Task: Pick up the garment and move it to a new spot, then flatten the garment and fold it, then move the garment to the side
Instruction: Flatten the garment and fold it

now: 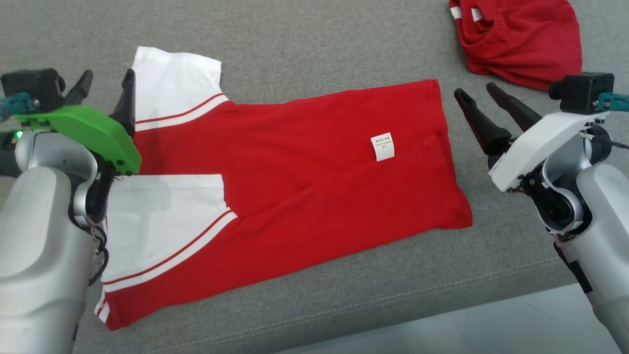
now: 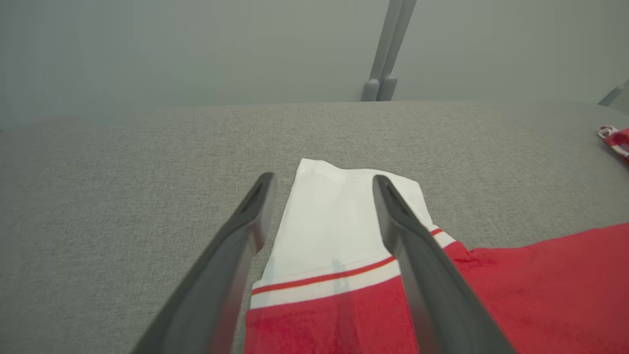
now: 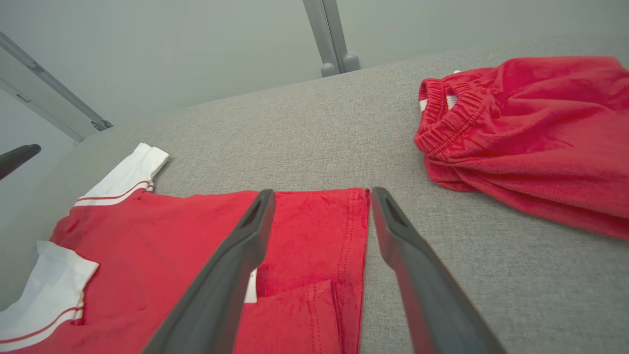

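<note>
Both hands are spread wide and empty: the left hand (image 1: 109,73) is poised over the far white sleeve (image 1: 172,83), the right hand (image 1: 474,89) just beside the hem; contact with the cloth cannot be told. The red garment (image 1: 304,162) is laid flat on the grey fabric surface (image 1: 304,59), with bare room beyond it. The near sleeve (image 1: 167,221) is partly hidden by the left arm (image 1: 39,236); a second red garment (image 1: 516,39) is cut off at top right.

The gripper (image 3: 323,192) stands wide, its fingers (image 3: 231,275) framing the shirt's (image 3: 162,236) hem; the shirt spreads toward 8 o'clock, crumpled shorts (image 3: 530,128) lie apart at 2 o'clock.
</note>
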`<state>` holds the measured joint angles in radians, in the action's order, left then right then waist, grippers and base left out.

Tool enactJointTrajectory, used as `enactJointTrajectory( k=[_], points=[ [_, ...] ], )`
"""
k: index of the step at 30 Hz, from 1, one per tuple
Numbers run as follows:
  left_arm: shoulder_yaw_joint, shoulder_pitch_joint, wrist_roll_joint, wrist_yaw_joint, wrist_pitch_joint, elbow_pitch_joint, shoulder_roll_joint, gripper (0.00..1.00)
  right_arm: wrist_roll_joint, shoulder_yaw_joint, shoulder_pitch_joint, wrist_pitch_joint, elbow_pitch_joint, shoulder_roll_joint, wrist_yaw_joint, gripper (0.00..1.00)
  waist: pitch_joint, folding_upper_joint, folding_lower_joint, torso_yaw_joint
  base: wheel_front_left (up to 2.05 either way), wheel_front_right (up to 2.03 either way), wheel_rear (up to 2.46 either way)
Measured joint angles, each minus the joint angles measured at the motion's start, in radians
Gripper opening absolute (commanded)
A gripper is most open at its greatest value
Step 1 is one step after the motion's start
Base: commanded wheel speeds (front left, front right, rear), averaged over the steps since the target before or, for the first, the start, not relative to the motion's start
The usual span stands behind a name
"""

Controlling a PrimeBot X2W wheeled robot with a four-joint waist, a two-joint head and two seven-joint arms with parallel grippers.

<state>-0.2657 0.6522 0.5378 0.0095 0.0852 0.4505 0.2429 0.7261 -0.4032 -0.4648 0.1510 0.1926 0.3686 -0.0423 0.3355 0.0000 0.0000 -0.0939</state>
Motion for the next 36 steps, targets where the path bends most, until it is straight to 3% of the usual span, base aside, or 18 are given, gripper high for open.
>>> enactJointTrajectory(
  k=[14,36],
  points=[
    [0.001,0.178,-0.022,0.004,0.116,0.127,0.055,1.00,-0.006,0.000,-0.107,0.018,-0.045,-0.010,-0.010,1.00,0.149,0.0000,0.0000,-0.085,0.00,0.00,0.00],
    [-0.005,0.308,-0.066,0.010,0.106,0.284,0.066,1.00,-0.006,-0.013,-0.144,0.008,-0.023,-0.030,-0.021,1.00,0.219,0.0000,0.0000,-0.124,0.00,0.00,0.00]
  ],
)
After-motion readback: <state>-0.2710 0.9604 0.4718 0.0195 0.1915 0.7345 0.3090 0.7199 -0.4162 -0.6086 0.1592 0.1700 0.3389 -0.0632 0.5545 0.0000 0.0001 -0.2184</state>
